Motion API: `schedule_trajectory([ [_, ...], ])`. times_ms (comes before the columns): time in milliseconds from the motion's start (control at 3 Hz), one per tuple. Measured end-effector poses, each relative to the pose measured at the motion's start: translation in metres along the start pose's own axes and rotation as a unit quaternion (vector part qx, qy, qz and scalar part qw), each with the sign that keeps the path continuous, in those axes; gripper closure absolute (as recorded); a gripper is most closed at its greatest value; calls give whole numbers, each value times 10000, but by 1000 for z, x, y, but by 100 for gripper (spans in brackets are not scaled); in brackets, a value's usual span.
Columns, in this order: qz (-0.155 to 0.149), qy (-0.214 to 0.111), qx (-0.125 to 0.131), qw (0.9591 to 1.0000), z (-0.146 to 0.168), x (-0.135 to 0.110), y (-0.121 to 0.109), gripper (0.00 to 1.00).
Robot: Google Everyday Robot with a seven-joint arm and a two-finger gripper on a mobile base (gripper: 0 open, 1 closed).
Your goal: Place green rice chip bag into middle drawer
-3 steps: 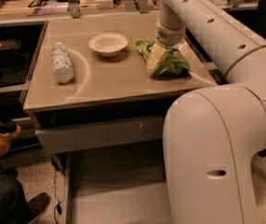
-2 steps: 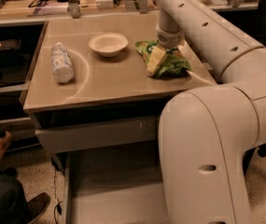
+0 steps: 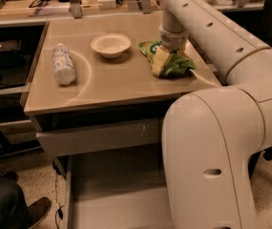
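Note:
The green rice chip bag [image 3: 170,62] lies crumpled on the right part of the tan cabinet top [image 3: 116,82]. My gripper [image 3: 172,46] comes straight down onto the bag's upper middle, and my wrist hides where it meets the bag. The middle drawer [image 3: 116,194] is pulled out below the cabinet, with a plain grey floor and nothing in it. My large white arm link covers the drawer's right side.
A white bowl [image 3: 110,45] stands left of the bag, and a white plastic bottle [image 3: 63,64] lies on its side further left. A shut drawer with a scratched grey front [image 3: 97,137] sits above the open one. A person's leg and shoe [image 3: 11,204] are at lower left.
My arm's big lower link has shifted slightly left. The person's hand at the left edge has drawn back. The gripper stays over the bag, which has bunched up slightly.

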State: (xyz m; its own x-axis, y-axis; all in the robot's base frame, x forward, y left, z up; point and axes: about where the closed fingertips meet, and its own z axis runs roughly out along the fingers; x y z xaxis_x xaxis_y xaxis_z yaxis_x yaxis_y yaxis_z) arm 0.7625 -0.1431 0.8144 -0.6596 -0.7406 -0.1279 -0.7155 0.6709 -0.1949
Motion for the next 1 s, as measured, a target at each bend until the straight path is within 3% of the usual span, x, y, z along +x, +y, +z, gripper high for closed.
schedule_trajectory([
  [667,0,0,0,10000,0,0,0,89],
  [1000,0,0,0,10000,0,0,0,100],
])
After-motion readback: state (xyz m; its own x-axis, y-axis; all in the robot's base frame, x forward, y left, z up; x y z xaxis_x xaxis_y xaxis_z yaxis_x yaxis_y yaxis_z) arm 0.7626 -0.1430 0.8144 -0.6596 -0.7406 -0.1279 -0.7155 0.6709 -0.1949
